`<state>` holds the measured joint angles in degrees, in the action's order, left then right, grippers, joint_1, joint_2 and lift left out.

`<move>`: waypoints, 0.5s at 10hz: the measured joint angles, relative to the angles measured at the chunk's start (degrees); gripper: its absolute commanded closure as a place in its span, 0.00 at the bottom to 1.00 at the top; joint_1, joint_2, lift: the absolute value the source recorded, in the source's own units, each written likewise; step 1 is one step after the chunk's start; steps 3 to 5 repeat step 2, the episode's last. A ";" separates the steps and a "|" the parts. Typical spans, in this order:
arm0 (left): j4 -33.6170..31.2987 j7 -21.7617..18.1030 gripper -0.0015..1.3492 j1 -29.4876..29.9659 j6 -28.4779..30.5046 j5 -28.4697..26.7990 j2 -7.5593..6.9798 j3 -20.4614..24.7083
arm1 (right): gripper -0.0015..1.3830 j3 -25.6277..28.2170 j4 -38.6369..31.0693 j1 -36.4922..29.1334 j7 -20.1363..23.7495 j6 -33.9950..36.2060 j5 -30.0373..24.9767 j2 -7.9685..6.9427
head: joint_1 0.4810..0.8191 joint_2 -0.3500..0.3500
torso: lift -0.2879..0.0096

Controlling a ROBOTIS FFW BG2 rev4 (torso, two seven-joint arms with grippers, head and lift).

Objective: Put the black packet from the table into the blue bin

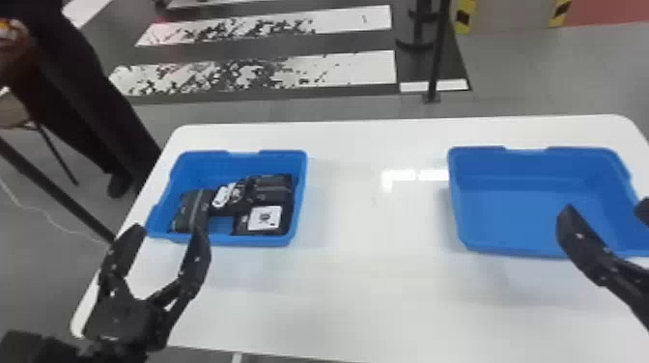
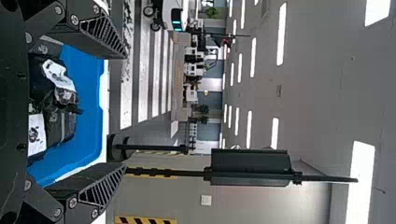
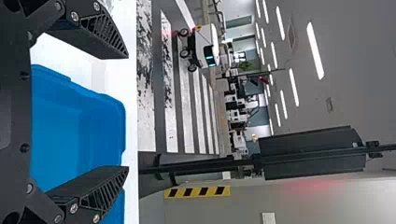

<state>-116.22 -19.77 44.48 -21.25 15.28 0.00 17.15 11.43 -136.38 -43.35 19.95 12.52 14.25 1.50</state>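
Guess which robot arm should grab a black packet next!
Left, I think. The left claw is open and close to the blue bin with the black packets inside; the right claw is farther away, by the other blue bin.

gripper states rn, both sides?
Left gripper: open, nothing between its fingers.
Right gripper: open, also empty.

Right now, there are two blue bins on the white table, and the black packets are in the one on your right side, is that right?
Not quite. The black packets lie in the left blue bin, as the head view shows. There are indeed two blue bins on the white table.
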 measured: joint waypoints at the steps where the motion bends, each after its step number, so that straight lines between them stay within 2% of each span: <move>1: 0.00 0.22 0.16 0.22 -0.15 0.28 0.00 -0.02 | 0.13 0.00 0.04 -0.20 0.00 0.00 0.01 0.01 | 0.63 0.72 | 0.60; 5: 0.00 0.27 0.16 0.18 -0.28 0.41 0.00 -0.25 | 0.13 0.00 0.04 -0.31 0.00 0.00 0.02 0.01 | 0.63 0.72 | 0.60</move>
